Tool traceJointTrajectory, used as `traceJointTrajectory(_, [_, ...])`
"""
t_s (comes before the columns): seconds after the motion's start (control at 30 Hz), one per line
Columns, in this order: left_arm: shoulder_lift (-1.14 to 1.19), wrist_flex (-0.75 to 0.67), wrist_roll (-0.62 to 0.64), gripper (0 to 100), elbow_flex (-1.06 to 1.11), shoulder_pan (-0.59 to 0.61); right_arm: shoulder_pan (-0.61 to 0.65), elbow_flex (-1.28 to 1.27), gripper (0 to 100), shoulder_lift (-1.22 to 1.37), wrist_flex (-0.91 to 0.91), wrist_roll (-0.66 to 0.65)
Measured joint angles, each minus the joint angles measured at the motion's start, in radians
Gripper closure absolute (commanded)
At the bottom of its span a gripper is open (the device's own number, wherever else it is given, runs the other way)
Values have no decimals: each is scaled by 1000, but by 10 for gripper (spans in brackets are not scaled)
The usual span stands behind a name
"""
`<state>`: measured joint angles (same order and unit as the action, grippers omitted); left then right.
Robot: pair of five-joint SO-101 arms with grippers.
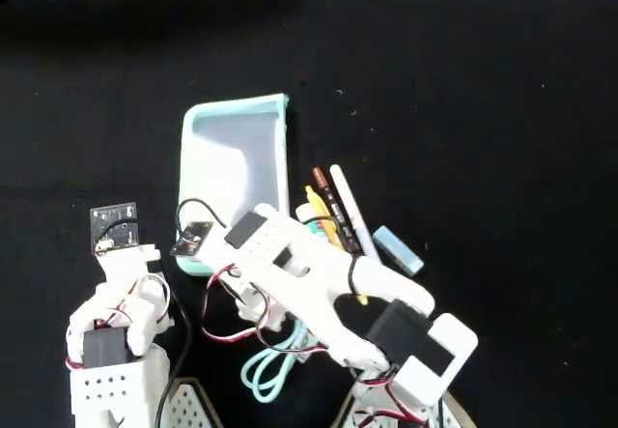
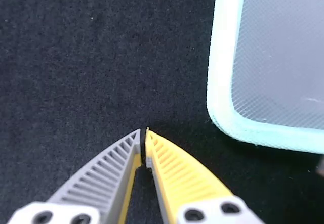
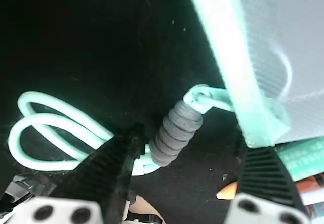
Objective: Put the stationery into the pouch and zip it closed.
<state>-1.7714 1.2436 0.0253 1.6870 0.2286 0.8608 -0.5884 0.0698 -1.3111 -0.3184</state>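
I see the mint pouch (image 1: 235,162) lying flat on the black worktop (image 1: 483,109), in front of both arms. The pens (image 1: 336,206) lie in a bunch just beside its right edge, outside it, and a light blue eraser (image 1: 398,251) sits near them on the far side from the pouch. My right arm stretches across to the pouch's near corner. On its wrist camera the right end effector (image 3: 195,140) has its fingers (image 3: 121,153) spread wide apart. A ribbed grey pull (image 3: 174,132) sits between them, not clamped, tied to a mint cord (image 3: 55,133) that loops over the worktop and meets the pouch's edge. My left end effector (image 2: 143,133) hangs over bare worktop near another corner of the pouch, its tips pressed together on nothing
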Motion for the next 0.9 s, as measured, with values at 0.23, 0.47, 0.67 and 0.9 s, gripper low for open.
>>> traceJointTrajectory(0.23, [0,0,0,970,0,0,-46,0,969,3,0,-18])
traceJointTrajectory(0.47, [0,0,0,970,0,0,-195,6,974,-2,-37,-98])
traceJointTrajectory(0.67, [0,0,0,970,0,0,-229,6,973,-180,-112,-104])
traceJointTrajectory(0.9, [0,0,0,970,0,0,-239,-55,974,-551,-140,-107])
